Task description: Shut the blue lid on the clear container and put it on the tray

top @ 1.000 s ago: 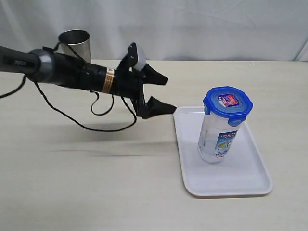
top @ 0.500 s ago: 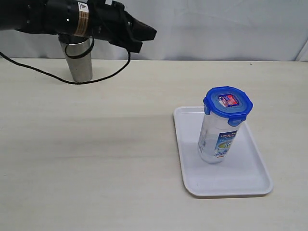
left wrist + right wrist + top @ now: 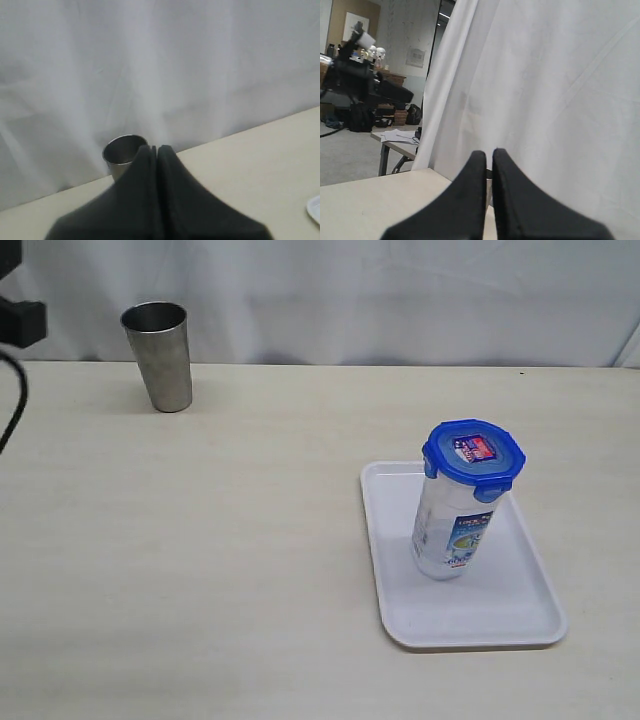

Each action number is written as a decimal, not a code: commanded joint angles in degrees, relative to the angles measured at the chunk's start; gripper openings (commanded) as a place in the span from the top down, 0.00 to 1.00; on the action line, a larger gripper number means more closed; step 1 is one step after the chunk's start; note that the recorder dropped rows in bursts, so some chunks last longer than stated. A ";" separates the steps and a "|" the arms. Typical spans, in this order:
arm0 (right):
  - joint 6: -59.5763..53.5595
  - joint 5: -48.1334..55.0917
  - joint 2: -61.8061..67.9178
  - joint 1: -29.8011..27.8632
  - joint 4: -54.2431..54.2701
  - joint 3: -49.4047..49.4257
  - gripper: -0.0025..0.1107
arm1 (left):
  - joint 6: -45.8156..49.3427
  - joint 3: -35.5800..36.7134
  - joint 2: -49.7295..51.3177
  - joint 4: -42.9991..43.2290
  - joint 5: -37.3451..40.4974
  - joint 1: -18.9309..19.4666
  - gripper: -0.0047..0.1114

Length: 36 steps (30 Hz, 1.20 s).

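The clear container (image 3: 450, 530) stands upright on the white tray (image 3: 510, 615), right of the table's middle, with the blue lid (image 3: 473, 453) sitting on its top. No gripper touches it. My left gripper (image 3: 156, 148) is shut with nothing between its fingers and faces the back curtain. Only a dark piece of that arm (image 3: 22, 322) shows at the exterior view's far left edge. My right gripper (image 3: 489, 152) is also shut and empty, off the exterior view, with its tips toward the curtain.
A grey steel tumbler (image 3: 158, 355) stands at the back left of the table; it also shows just beyond the left fingertips as the tumbler (image 3: 121, 154). A black cable (image 3: 12, 400) hangs at the left edge. A white curtain (image 3: 400, 290) backs the table.
The left arm has pulled away from beside the tray, up and off to the far left. Its jaws went from wide open to shut. The container has not moved.
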 commanded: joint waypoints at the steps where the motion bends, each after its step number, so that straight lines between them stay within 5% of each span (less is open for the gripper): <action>1: 0.02 0.01 -0.30 -0.09 -0.02 0.19 0.94 | -0.82 7.64 -13.32 -4.57 0.40 0.04 0.96; 8: 0.02 0.01 -0.30 -0.09 -0.02 0.19 0.94 | -0.82 12.85 -28.67 -8.09 -7.06 0.04 0.96; 25: 0.02 0.01 -0.30 -0.09 -0.02 0.19 0.94 | -1.02 12.85 -30.53 -8.50 -8.88 0.04 0.96; 32: 0.02 0.01 -0.30 -0.09 -0.02 0.19 0.94 | -2.56 12.77 -30.53 -30.83 -12.00 0.04 0.96; 36: 0.02 0.01 -0.30 -0.09 -0.02 0.19 0.94 | 11.76 12.77 -30.53 -48.03 -9.22 0.04 0.96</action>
